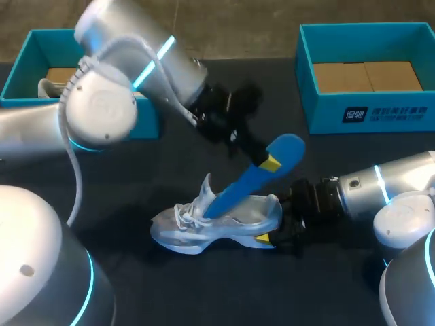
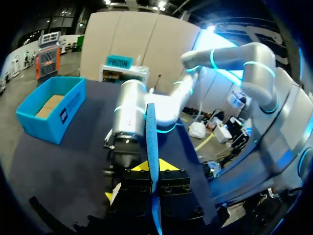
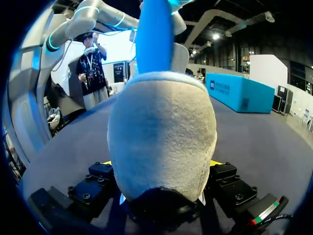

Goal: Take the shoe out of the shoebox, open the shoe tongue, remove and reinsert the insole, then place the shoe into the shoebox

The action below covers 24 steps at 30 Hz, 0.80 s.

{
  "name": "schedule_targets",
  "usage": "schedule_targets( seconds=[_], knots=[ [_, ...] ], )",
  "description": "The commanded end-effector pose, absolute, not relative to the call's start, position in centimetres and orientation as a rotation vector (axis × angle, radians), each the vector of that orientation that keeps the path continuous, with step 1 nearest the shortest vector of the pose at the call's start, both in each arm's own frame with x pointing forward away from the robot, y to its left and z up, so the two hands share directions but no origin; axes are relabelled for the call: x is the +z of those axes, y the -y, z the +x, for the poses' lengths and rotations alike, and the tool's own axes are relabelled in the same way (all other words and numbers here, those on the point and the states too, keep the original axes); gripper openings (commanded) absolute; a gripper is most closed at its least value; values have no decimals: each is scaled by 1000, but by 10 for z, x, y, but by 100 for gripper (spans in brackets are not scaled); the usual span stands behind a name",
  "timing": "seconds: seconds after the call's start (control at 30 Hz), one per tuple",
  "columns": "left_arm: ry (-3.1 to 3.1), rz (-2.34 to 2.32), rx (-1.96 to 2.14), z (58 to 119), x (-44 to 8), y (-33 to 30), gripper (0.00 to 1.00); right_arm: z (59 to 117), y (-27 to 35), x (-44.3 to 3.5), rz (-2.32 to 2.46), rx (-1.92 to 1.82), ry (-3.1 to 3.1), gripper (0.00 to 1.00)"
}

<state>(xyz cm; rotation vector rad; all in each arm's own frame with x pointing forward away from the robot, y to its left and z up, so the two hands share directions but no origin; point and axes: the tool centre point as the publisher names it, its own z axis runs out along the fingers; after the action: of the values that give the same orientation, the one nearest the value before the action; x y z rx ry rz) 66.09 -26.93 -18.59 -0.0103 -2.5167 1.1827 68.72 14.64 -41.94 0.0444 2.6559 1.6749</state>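
A silver-white shoe [image 1: 217,224] stands on its sole on the dark table, toe to the left. My right gripper [image 1: 274,221] is shut on its heel, one yellow-tipped finger on each side. In the right wrist view the heel [image 3: 164,137] fills the gap between the fingers. A long blue insole [image 1: 251,180] slants up out of the shoe's mouth, its lower end inside the shoe. My left gripper [image 1: 270,163] is shut on the insole near its upper end. In the left wrist view the insole [image 2: 150,137] shows edge-on between the yellow tips of that gripper [image 2: 152,166].
A teal shoebox [image 1: 367,115] stands open at the back right, with brown cardboard inside. A second teal box [image 1: 27,61] sits at the back left, partly behind my left arm, with something pale in it. Bare dark table lies in front of the shoe.
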Motion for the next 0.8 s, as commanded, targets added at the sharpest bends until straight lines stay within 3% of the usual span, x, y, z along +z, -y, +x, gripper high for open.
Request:
schedule_targets(
  seconds=[0.03,0.27,0.8],
  knots=[
    [2493,-44,1230,651,-167,264,0,687,-149,-421,46,1669,-2659,0],
    [2423,-61,1302,634,-135,277,0,687,-149,-421,46,1669,-2659,0],
    [2423,-61,1302,634,-135,277,0,687,-149,-421,46,1669,-2659,0]
  ],
)
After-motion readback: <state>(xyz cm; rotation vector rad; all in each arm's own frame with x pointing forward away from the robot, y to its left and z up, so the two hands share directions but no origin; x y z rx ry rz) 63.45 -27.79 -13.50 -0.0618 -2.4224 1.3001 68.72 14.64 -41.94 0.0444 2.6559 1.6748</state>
